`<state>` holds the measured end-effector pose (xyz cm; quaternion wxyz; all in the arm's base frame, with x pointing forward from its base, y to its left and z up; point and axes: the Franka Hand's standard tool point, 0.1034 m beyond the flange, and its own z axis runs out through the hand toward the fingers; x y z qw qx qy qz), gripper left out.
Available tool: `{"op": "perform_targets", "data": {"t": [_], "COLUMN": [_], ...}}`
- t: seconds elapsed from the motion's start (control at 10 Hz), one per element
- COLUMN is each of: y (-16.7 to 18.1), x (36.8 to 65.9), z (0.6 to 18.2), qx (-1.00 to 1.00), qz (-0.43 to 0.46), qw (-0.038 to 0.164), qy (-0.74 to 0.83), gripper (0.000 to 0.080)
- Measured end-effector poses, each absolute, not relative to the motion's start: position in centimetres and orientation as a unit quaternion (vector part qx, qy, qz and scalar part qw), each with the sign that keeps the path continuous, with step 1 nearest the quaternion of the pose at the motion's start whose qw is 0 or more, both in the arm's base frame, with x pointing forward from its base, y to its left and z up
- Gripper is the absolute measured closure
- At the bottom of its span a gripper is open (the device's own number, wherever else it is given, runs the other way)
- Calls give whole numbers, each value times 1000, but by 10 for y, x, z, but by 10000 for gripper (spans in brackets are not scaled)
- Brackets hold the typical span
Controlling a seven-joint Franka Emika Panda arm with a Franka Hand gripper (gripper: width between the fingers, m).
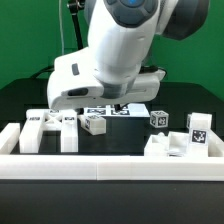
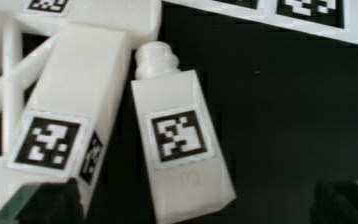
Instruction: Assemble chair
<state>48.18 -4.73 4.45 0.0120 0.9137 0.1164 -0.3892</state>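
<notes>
Two long white pieces of the chair lie side by side on the black table (image 2: 282,120): a tagged leg (image 2: 179,135) with a peg at one end, and a wider bar (image 2: 66,110) just beside it. The gripper (image 2: 190,205) hangs over them, its dark fingers (image 2: 30,205) spread wide and holding nothing. The leg lies between them, apparently untouched, though the fingertips are mostly out of frame. Other chair parts (image 1: 50,126) sit toward the exterior view's right.

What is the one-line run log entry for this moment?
gripper: open, empty | under gripper: tagged white chair leg, lying flat | other chair parts: loose on black table
</notes>
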Motion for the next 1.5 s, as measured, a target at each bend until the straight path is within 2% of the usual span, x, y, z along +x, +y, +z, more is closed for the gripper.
{"op": "perform_targets", "data": {"t": [0.2, 0.3, 0.5, 0.9, 1.1, 1.5], "y": [-50, -50, -48, -52, -49, -44], "x": [480, 471, 475, 476, 478, 478], "z": [44, 45, 37, 34, 28, 20], "qx": [912, 894, 877, 881, 887, 887], "qz": [-393, -433, -468, -462, -449, -447], "qw": [10, 11, 22, 20, 26, 26], "qy": [115, 112, 109, 106, 107, 112], "gripper": [150, 150, 150, 150, 150, 150]}}
